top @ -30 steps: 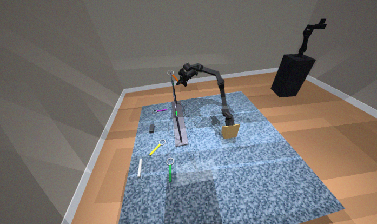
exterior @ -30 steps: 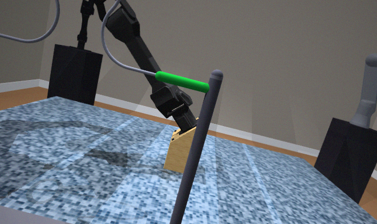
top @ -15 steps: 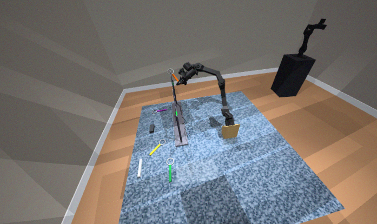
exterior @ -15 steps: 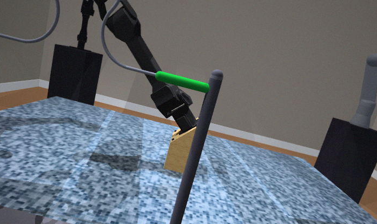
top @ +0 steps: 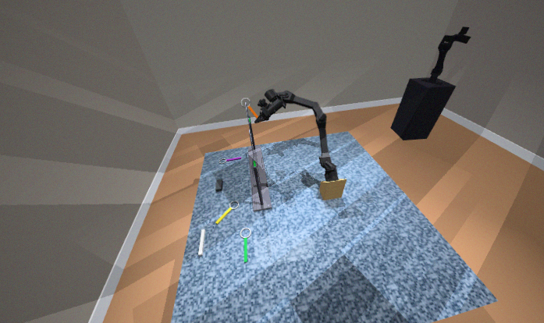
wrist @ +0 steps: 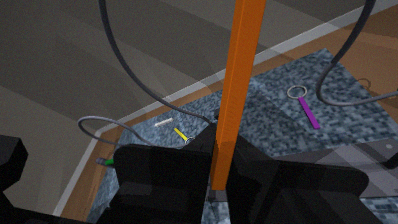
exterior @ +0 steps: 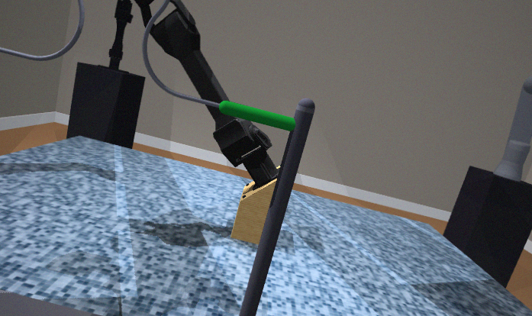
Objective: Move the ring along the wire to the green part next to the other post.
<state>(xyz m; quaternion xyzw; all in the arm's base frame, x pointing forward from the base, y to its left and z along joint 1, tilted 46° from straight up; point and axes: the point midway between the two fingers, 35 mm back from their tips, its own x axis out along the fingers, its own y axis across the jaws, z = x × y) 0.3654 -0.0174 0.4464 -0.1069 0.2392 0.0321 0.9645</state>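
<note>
The claw [top: 258, 119] [wrist: 217, 128] is closed on the orange handle [top: 252, 111] [wrist: 236, 95], gripping it. The ring [top: 245, 101] is at the upper end of the handle, high beside the wire [exterior: 144, 46] [wrist: 125, 67]. I cannot tell whether the wire passes through it. The purple-handled ring [top: 233, 159] [wrist: 308, 113] lies on the blue mat [top: 305, 249] [exterior: 173, 275] [wrist: 280, 130].

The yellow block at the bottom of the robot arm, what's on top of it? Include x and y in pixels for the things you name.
The black arm [top: 323, 140] [exterior: 202, 72] stands on it. Whatever its foot covers can't be seen.

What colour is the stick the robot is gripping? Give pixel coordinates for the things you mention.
The handle [top: 253, 111] [wrist: 237, 82] is plain orange, showing best in the wrist view.
</note>
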